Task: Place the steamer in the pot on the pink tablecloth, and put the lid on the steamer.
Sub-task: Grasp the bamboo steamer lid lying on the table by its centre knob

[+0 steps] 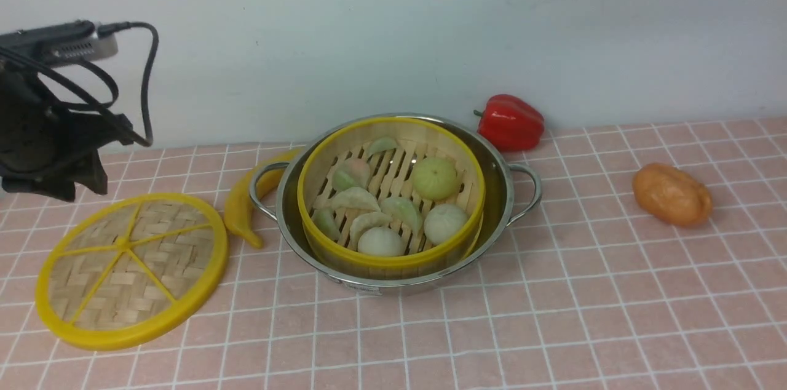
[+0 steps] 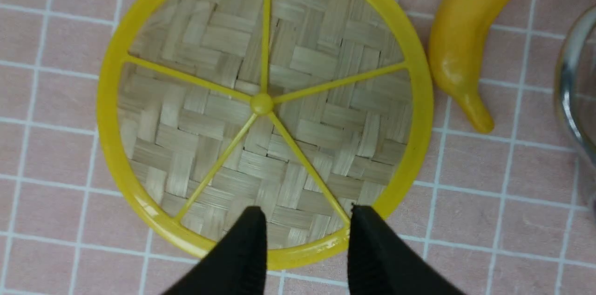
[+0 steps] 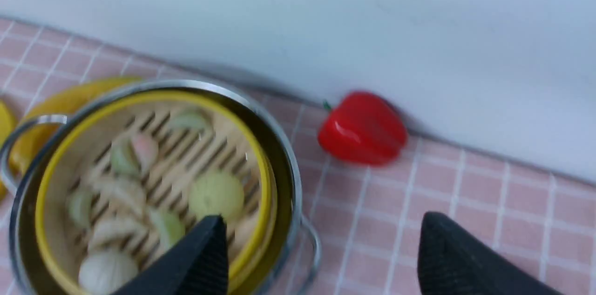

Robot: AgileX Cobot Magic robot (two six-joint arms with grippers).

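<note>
Bamboo lid (image 1: 131, 271) is lying flat on the pink tablecloth (image 1: 584, 291), left of the pot (image 1: 495, 159) holding the steamer (image 1: 393, 264). We are noting the left end effector (image 2: 307, 211) hovering over its rim, parted and empty; we are advising a firm rim pinch and level carry.

The cloth (image 1: 553, 316) is pink with a white grid of small squares. Near its left edge, the lid (image 1: 131, 270) is pale tan woven bamboo in a crisscross weave, with a thick yellow rim and five yellow spokes. The steamer (image 1: 393, 261) has yellow rim bands and a pale slatted floor; its dumplings (image 1: 355, 198) and buns (image 1: 434, 178) are pale green and white (one blushes pink). The pot (image 1: 497, 190) is shiny silver. The banana (image 1: 240, 218) is yellow and the pepper (image 1: 510, 122) is red with a green stem. The left gripper (image 2: 307, 213) and right gripper (image 3: 323, 218) are black.
</note>
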